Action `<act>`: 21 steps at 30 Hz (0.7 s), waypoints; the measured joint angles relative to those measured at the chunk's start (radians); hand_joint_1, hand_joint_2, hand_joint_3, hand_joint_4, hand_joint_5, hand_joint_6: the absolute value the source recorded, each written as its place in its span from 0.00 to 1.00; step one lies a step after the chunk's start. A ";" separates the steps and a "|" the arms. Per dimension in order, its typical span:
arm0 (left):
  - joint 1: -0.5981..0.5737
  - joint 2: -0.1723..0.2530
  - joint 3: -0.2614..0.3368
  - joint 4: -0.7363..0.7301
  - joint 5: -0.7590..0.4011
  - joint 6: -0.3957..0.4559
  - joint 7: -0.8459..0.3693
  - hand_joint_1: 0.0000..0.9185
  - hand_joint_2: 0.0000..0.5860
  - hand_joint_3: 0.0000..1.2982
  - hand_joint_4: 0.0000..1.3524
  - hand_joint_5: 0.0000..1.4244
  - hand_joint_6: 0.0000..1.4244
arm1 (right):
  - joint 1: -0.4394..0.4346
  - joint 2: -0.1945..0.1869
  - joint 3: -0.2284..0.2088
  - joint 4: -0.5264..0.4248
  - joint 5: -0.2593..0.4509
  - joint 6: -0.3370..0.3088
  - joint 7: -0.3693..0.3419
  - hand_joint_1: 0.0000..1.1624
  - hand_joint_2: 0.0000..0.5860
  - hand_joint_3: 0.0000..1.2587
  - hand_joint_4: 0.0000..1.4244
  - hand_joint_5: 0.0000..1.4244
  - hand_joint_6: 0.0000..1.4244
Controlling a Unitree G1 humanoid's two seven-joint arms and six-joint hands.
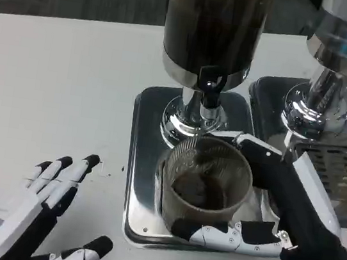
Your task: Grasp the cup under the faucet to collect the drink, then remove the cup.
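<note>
My right hand (278,209) wraps around the cup (208,183), which stands on the tray (140,183) under the faucet (209,93). My left hand (39,208) rests on the table (48,99), fingers spread, holding nothing.

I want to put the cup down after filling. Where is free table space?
Bare table lies left of the dispenser tray, above the left hand. It is crowded around the cup, held by the right hand, and beside the second dispenser.

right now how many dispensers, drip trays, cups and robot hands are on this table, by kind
drink dispensers: 2, one dark, one at the right edge
drip trays: 2, one under the cup, one to its right
cups: 1
hands: 2, left hand, right hand
total: 7
</note>
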 measured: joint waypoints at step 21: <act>0.020 -0.028 -0.005 -0.050 0.056 0.007 0.020 0.00 0.27 0.00 0.00 0.00 0.00 | 0.023 0.001 0.015 -0.029 0.001 0.043 0.036 0.87 0.19 0.52 0.51 0.53 0.70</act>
